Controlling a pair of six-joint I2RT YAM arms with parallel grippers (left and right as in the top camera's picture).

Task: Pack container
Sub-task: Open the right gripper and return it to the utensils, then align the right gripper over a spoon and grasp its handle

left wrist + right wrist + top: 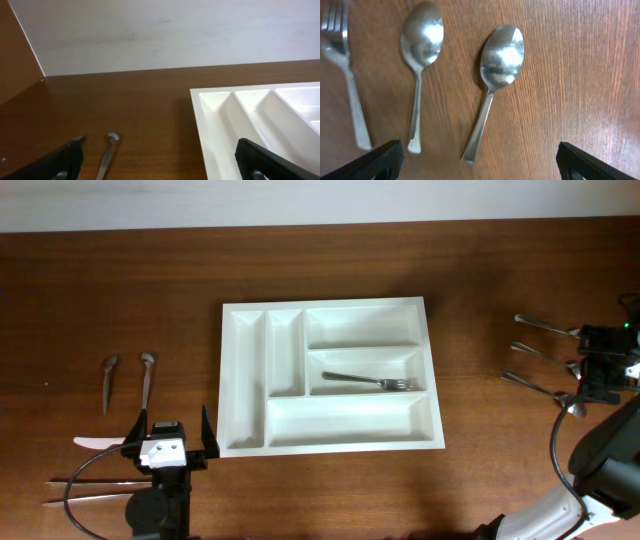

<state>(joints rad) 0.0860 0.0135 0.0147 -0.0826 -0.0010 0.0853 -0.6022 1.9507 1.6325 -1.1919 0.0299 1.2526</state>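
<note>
Container (245, 370) is recorded flat at the middle of the table (320, 270), long side running across. Its 2 narrow compartments sit at the left and its 3 wide ones at the right. 1 fork (370, 382) is seen lying crosswise in the middle wide compartment, tines to the right.

Left gripper (160, 150) is positioned just off the container's near-left corner. Its jaws are spread wide and nothing is held between them. In the left wrist view the container's 2 narrow compartments are seen just ahead of the right finger.

To the left of the container, well apart from it, 2 pieces lie side by side on the wood: outer small spoon (110, 380) and inner small spoon (148, 375). Just beside the left gripper a pale flat piece (97, 443) is noted, possibly a knife; detail is too small to confirm.

Right gripper (480, 160) is located at the far right of the table, above a row of cutlery. It is released, jaws wide, with nothing grasped. Below it, second fork (340, 65), middle spoon (420, 50) and right spoon (500, 60) are seen lying side by side, not touching, bowls away from the fingers.
</note>
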